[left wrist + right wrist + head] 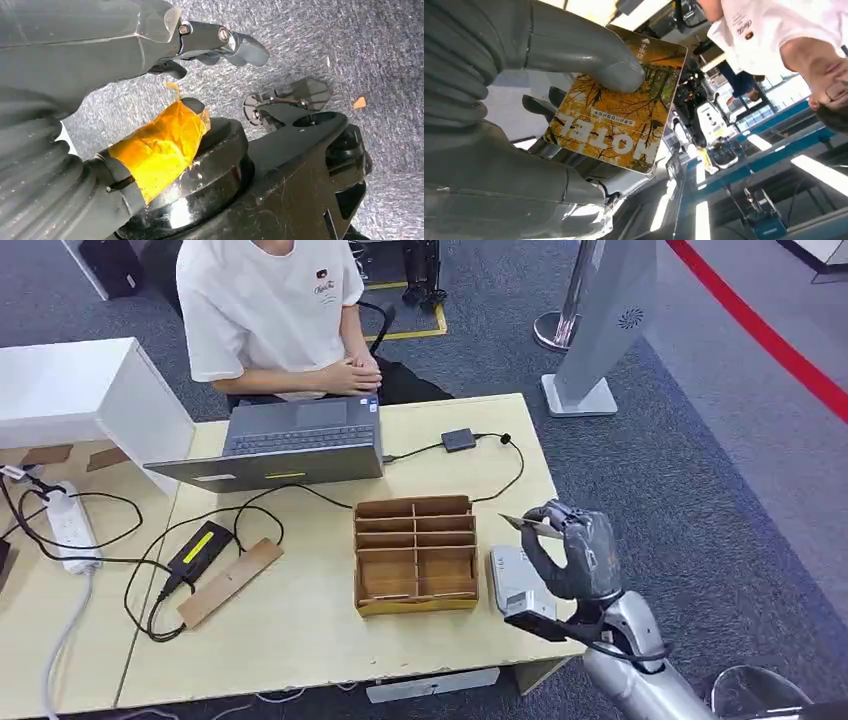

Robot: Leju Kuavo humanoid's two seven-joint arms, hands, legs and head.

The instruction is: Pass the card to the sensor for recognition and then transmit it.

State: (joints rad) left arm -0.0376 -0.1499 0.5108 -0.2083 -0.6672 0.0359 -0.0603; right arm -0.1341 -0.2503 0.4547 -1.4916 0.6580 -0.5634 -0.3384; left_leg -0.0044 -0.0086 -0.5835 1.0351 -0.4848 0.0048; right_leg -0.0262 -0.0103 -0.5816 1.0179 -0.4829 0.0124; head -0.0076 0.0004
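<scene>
Yellow autumn print and the word HOTEL cover the card [616, 100] I have pinched under the thumb of my right hand [570, 550], raised well above the grey sensor [515, 580] at the tabletop's [300, 640] right edge, beside the wooden box [415, 555]. My left hand [125, 45] hangs over carpet; it is open and empty.

Table [300, 640]: laptop [290, 445], divided box [415, 552], sensor [515, 578].
</scene>
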